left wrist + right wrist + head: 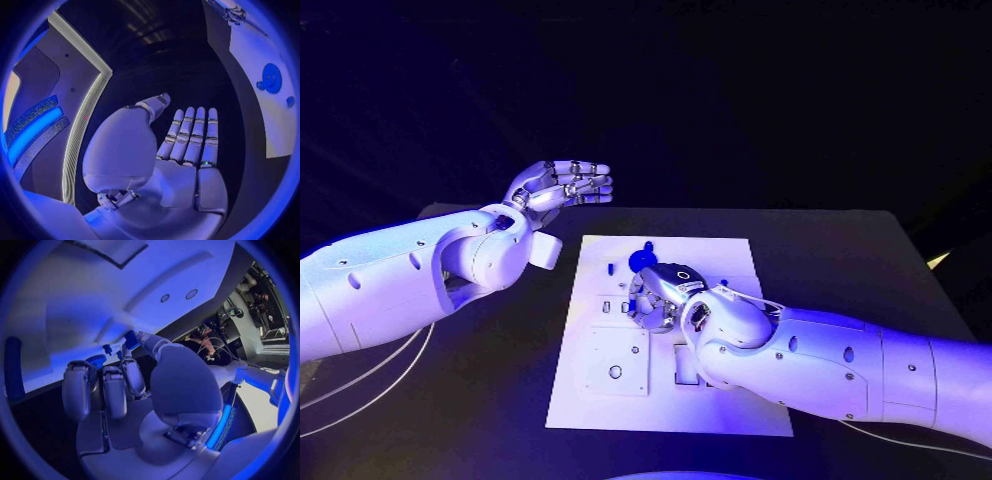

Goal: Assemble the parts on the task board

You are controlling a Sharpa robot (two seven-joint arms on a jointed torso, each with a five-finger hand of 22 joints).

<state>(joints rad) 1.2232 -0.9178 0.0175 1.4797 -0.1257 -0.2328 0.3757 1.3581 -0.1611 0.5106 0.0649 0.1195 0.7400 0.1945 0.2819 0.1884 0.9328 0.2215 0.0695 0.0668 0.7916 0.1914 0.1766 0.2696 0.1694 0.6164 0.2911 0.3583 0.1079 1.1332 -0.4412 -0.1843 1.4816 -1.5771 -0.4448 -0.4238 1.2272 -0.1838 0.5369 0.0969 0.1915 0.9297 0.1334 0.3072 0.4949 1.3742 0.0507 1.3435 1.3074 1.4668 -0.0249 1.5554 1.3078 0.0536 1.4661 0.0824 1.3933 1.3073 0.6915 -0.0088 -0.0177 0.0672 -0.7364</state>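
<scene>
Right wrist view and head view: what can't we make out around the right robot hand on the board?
- Head view: the right robot hand covers the middle of the white plate task board; whatever lies beneath is hidden.
- Right wrist view: a small blue part sits at the fingertips; its shape is too small to tell.
- Head view: the round blue gear-like part is hidden only at its edge by the hand.

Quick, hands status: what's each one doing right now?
Left hand: open, holding nothing, raised beside the task board.
Right hand: pinching a small blue part over the board.
</scene>
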